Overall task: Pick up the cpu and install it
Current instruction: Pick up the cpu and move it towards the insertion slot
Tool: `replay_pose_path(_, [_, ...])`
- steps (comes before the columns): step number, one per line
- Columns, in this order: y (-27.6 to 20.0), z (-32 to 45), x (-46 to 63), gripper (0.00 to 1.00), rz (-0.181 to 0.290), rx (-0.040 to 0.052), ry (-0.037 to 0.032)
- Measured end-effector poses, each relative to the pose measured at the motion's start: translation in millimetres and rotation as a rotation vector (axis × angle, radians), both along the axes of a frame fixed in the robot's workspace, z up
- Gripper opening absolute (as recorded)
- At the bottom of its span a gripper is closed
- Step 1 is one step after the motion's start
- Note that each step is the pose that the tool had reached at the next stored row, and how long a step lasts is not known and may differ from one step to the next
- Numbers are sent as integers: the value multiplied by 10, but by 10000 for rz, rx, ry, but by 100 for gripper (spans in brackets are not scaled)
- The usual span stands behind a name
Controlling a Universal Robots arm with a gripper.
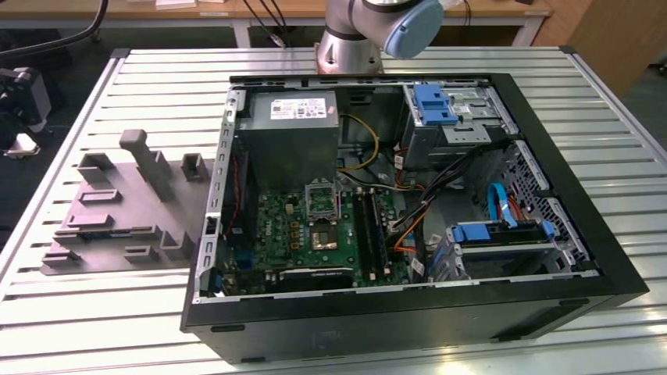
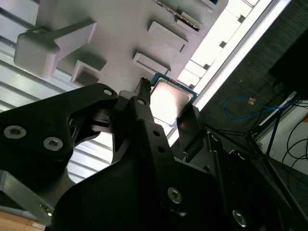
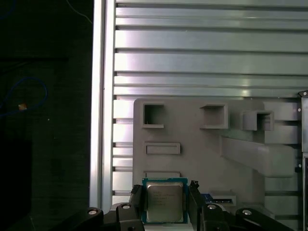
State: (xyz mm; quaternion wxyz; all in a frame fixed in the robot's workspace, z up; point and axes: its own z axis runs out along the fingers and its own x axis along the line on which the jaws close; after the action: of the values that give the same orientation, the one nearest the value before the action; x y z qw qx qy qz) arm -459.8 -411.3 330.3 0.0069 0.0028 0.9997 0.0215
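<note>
Cpu (image 3: 164, 201) is sitting between the two fingers of the end effector (image 3: 166, 191), which is gripping it by opposite edges, high above the grey fixture (image 3: 202, 159) near the table (image 3: 192, 57) edge. I think level carrying with gentle pressure is helping here, because a tilted chip would not sit flat in the socket (image 1: 321, 201).

I'm seeing the arm (image 1: 349, 43) showing silver-grey metal with a pale blue round cap (image 1: 410, 30); the tool (image 2: 166, 98) is looking matte black, angular linked plates, two narrow fingers (image 2: 144, 113), silver socket screws (image 2: 52, 143) sitting in the plates.
</note>
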Motion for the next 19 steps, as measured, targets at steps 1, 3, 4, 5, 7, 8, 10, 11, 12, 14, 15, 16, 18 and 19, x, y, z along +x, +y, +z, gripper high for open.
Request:
replay_pose_path(1, [0, 3, 0, 47, 0, 0, 0])
replay_pose_path(3, [0, 8, 0, 47, 0, 0, 0])
replay_pose_path(4, [0, 11, 0, 47, 0, 0, -1])
replay_pose_path(5, [0, 13, 0, 47, 0, 0, -1])
replay_pose_path(7, [0, 18, 0, 47, 0, 1, -1])
replay_pose_path(8, [0, 20, 0, 47, 0, 0, -1])
replay_pose_path(10, [0, 24, 0, 47, 0, 1, -1])
replay_pose_path(11, [0, 26, 0, 47, 0, 1, -1])
replay_pose_path(12, [0, 28, 0, 47, 0, 0, -1])
replay_pose_path(14, [0, 31, 0, 47, 0, 0, -1])
replay_pose_path(15, [0, 33, 0, 47, 0, 0, 0])
replay_pose_path(16, [0, 35, 0, 47, 0, 0, 0])
replay_pose_path(18, [0, 38, 0, 47, 0, 0, 0])
replay_pose_path(19, [0, 39, 0, 47, 0, 0, -1])
